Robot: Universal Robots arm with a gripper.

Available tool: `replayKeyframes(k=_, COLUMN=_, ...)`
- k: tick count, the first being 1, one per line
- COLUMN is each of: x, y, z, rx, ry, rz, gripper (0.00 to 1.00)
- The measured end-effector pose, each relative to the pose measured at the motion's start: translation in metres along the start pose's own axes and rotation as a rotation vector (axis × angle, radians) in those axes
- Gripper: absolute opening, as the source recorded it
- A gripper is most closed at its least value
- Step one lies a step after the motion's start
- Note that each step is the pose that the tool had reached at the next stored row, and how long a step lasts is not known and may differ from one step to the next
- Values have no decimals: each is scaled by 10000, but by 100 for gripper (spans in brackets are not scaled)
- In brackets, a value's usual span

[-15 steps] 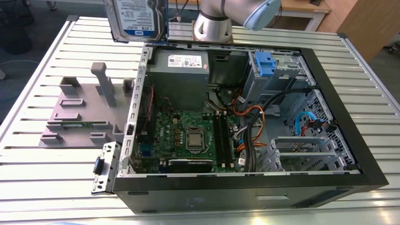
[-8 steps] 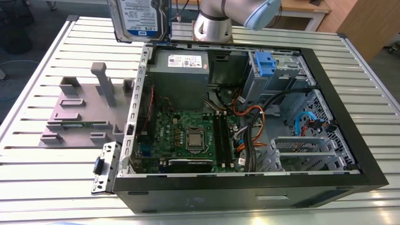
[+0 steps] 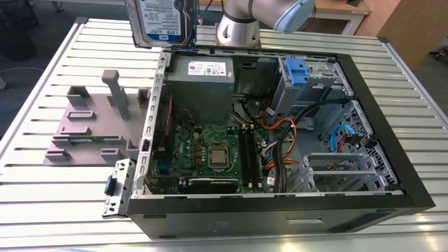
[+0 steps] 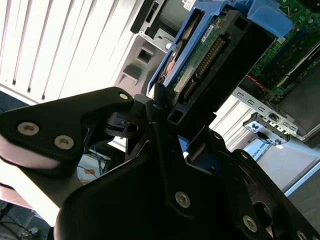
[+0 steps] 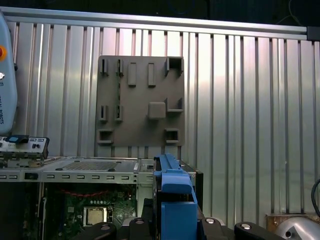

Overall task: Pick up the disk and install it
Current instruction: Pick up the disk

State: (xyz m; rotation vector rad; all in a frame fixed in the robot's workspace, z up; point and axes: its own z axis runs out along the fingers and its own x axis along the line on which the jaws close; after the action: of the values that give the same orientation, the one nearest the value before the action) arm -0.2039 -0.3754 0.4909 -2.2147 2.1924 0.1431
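My pincer is clamped on the disk, held above the bench. The open case holds a power supply, motherboard and cables.

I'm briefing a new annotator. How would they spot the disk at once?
Find the open computer case. Above its far corner at the exterior view's left hangs the disk, upright in the gripper. Unlike the grey supply box below, it is blue-framed with a white-and-blue label.

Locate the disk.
In the exterior view the disk hangs at the top, left of centre, gripped by the hand above a corner of the computer case.
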Motion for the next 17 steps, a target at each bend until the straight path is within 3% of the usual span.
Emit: replayKeyframes(k=17, x=1, y=-136, z=-4, rx=-1, ry=0, rz=-1, gripper=37)
